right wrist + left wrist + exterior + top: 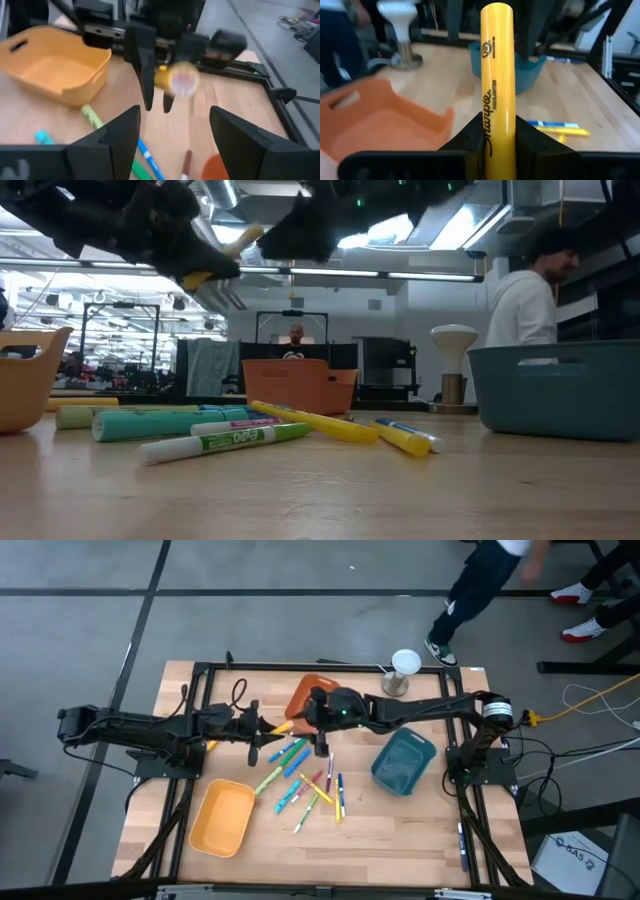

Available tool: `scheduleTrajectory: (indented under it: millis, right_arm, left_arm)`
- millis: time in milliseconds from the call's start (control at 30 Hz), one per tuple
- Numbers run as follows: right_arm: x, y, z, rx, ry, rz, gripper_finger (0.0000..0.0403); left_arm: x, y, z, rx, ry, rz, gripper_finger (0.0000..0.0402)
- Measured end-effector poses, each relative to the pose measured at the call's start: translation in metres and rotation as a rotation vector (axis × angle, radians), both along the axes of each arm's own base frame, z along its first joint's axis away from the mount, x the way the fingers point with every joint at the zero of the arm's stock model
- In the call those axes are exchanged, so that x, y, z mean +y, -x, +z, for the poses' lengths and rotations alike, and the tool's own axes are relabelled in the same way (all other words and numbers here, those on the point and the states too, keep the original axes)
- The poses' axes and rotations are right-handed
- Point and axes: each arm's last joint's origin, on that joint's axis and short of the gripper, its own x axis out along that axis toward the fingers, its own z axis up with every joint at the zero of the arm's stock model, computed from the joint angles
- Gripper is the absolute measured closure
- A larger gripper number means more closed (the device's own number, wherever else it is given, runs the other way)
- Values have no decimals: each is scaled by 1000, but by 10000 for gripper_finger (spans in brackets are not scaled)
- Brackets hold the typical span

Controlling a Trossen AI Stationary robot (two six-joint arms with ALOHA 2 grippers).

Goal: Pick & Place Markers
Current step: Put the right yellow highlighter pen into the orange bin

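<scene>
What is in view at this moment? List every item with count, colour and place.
Yellow highlighter marker: one, held off the table in the left gripper.
Loose markers: about a dozen, green, blue, yellow, pink, scattered mid-table.
Yellow plastic bin: one, near-left of the table.
Orange plastic bin: one, far centre, partly under the arms.
Teal plastic bin: one, right of the markers.
White-topped metal stand: one, far edge.
Person in white top: one, behind the table.
Left gripper: shut on the highlighter.
Right gripper: open, facing the highlighter's tip.
</scene>
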Motion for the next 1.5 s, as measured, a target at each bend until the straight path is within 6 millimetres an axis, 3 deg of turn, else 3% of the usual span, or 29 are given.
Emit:
scheduleTrajectory:
  millis: [133,333,1033,1267,1500]
  right_arm:
    - [-3,4,-15,-145,-60,-23,166]
    - [0,12,-18,-372,-78,-22,168]
    - [3,4,-2,-418,-94,24,257]
    - [3,4,-1,-423,-107,24,321]
    - [3,4,-2,-416,-109,24,325]
  left_arm:
    - [-2,-1,3,-29,-60,2,348]
    - [-4,-2,9,-81,-115,46,347]
    - [-4,-12,9,-144,-97,73,346]
    - [-4,-12,9,-144,-102,68,345]
    - [-4,-12,9,-145,-71,72,331]
